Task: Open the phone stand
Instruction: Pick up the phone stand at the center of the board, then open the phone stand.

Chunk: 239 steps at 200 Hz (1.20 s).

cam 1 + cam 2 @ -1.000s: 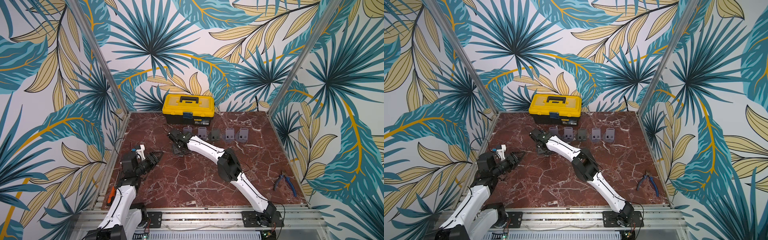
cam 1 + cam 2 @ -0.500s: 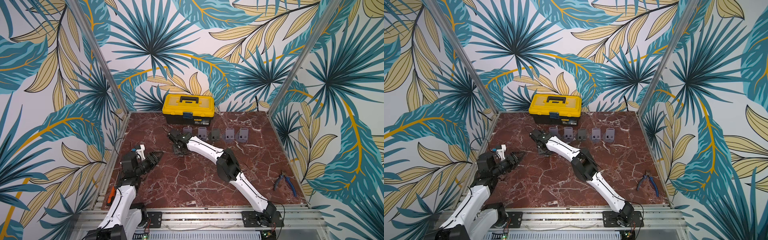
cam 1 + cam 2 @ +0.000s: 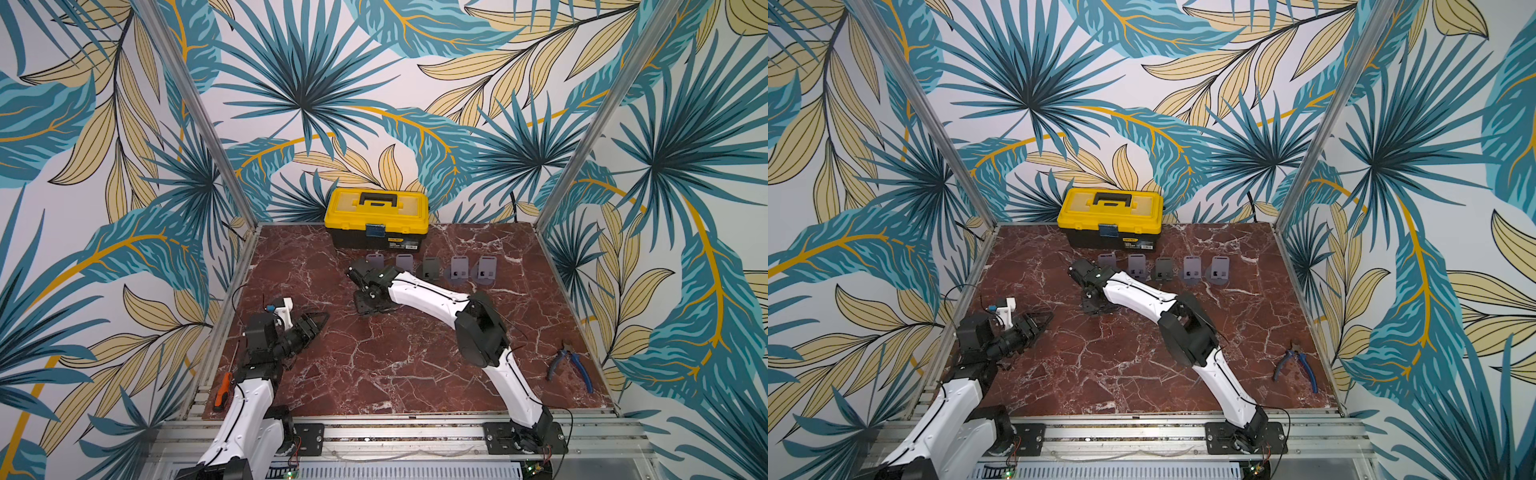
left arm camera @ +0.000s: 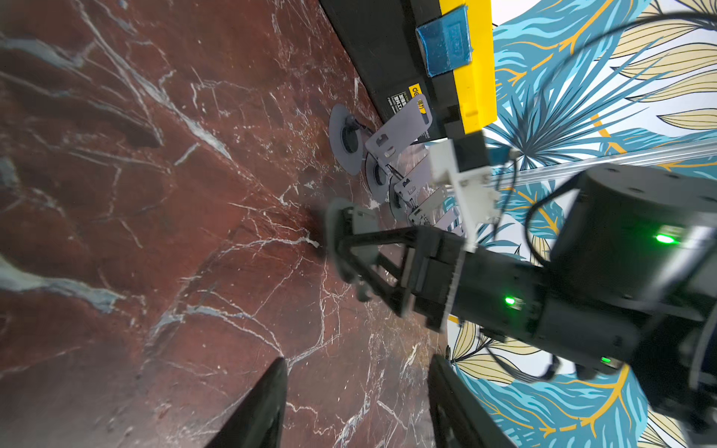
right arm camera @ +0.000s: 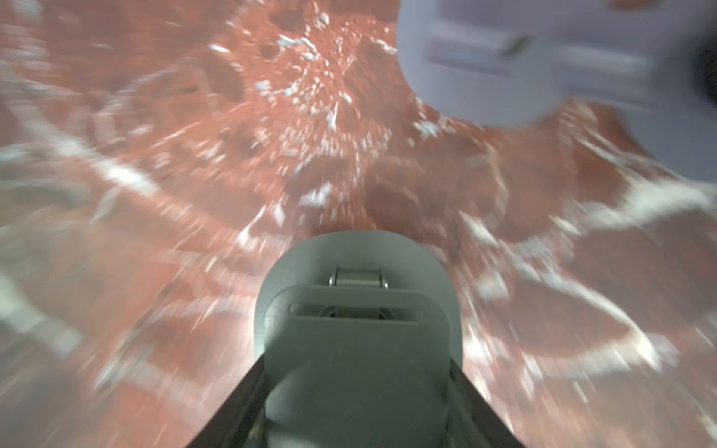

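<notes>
The phone stand (image 5: 357,329) is near the middle of the marble table (image 3: 395,365), just in front of a row of opened stands (image 3: 457,268) and the yellow toolbox (image 3: 376,216). Whether it rests on the table or is just clear of it cannot be told. It is dark grey and folded flat: a slotted plate lies upon a round base, with the hinge at the end away from the wrist. Its long axis runs straight out from the right gripper (image 5: 357,362), whose jaws are closed upon the plate's two side edges. The left gripper (image 3: 320,320) stands well apart near the table's left edge, partly open and empty. Judgement: the plate is not yet unfolded about its hinge.
</notes>
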### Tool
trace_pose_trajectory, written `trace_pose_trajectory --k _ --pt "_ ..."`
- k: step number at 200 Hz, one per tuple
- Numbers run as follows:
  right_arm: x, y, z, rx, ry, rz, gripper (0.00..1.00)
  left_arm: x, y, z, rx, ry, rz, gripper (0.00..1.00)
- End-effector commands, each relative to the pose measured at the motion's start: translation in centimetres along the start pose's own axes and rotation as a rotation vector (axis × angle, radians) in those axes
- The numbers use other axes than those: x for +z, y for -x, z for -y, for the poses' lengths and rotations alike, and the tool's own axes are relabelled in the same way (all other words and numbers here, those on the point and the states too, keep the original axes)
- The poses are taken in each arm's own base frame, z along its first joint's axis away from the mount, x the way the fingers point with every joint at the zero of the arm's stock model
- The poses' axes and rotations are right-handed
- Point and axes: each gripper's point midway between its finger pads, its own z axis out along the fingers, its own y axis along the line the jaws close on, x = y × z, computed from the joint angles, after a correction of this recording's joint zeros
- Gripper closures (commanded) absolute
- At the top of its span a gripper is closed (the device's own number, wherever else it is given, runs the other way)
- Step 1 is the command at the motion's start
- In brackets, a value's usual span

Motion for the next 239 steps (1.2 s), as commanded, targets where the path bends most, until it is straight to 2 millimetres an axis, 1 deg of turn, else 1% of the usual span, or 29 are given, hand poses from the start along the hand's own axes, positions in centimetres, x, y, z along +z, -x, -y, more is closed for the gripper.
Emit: trace_pose_trajectory --k 1,18,38,53,70,93,126,168,210,239 --pt "-5.2 1.9 -1.9 0.064 0.152 0.098 0.66 -0.1 -1.3 1.6 0.043 -0.047 -0.009 0.41" --pt "-6.7 1.3 -2.3 0.079 0.207 0.095 0.67 0.0 -2.3 2.7 0.072 -0.068 -0.005 0.41" --pt "-8.1 0.9 -2.5 0.095 0.253 0.101 0.67 0.1 -3.0 2.7 0.072 -0.066 0.013 0.40" --pt "-9.2 0.8 -2.7 0.101 0.282 0.108 0.67 0.2 -3.2 2.9 0.083 -0.069 0.024 0.40" --pt "-10.1 0.7 -2.8 0.104 0.307 0.115 0.67 0.4 -3.2 4.0 0.117 -0.095 0.033 0.40" --pt "-11.3 0.9 -3.0 0.103 0.330 0.127 0.67 1.2 -3.5 4.7 0.141 -0.102 0.030 0.40" --pt "-11.9 1.0 -3.3 0.106 0.355 0.131 0.67 2.7 -3.6 5.7 0.171 -0.119 0.014 0.41" --pt "-12.3 1.0 -3.4 0.109 0.364 0.134 0.67 3.8 -2.8 6.6 0.192 -0.135 0.022 0.44" --pt "-12.5 1.0 -3.3 0.107 0.359 0.137 0.67 4.2 -2.3 8.5 0.228 -0.178 0.019 0.44" --pt "-12.5 1.0 -3.3 0.106 0.358 0.140 0.68 4.4 -2.5 9.2 0.243 -0.195 0.004 0.44"
